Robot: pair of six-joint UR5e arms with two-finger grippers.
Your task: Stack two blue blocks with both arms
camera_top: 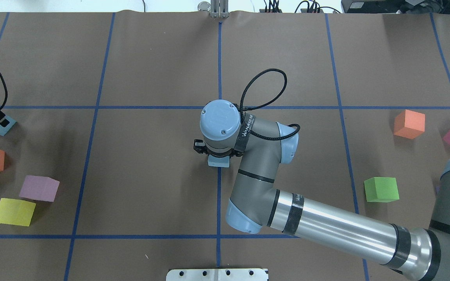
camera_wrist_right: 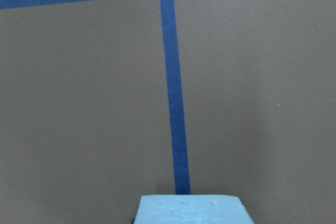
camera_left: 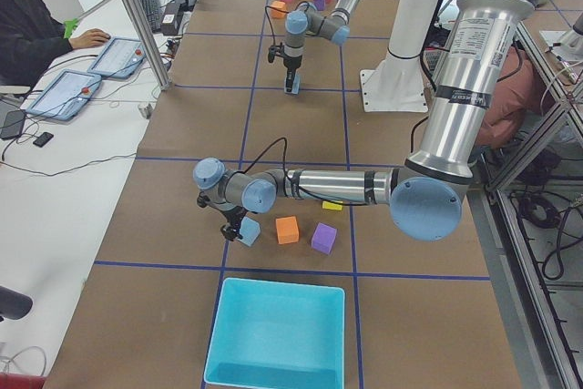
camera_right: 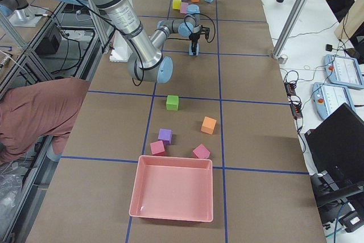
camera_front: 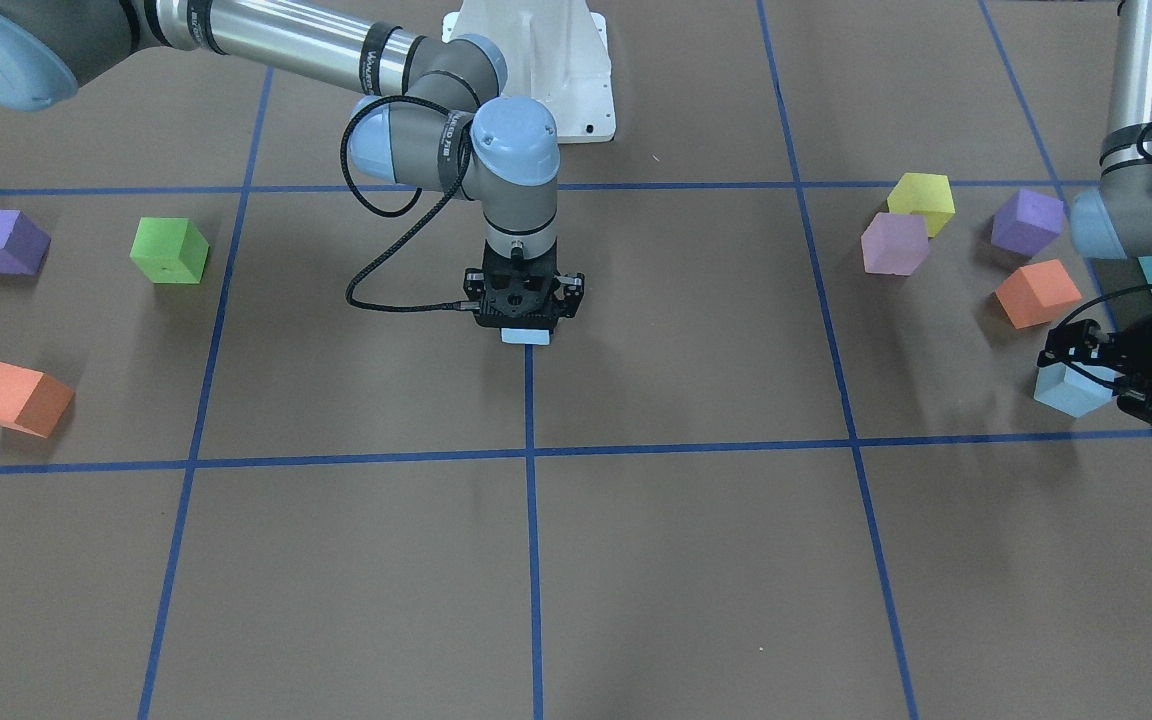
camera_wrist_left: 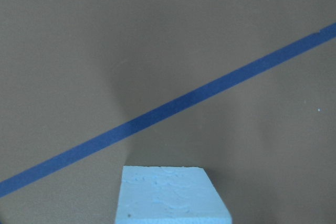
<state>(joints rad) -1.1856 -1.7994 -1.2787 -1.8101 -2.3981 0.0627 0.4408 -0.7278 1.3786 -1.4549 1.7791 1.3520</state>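
A: Where do we stand on the stack?

B: Nothing is stacked yet. Our right end effector [camera_front: 526, 318] points straight down at the middle of the bench, and one blue block [camera_front: 526, 337] sits between its fingers, on or just above the centre tape line. It looks clamped on that block, though whether the block already rests on the bench we cannot tell.

A: And the second blue block [camera_front: 1071, 390]?

B: It is far out toward the bench's left end, with our left end effector [camera_front: 1096, 372] around it. The fingers are open and not gripping it, low over the bench, just beside an orange cube [camera_front: 1037, 293].

A: So what remains?

B: We judge most of the task is ahead of us: set the middle block down, let go and clear away, then carry the other across and lower it squarely on top.
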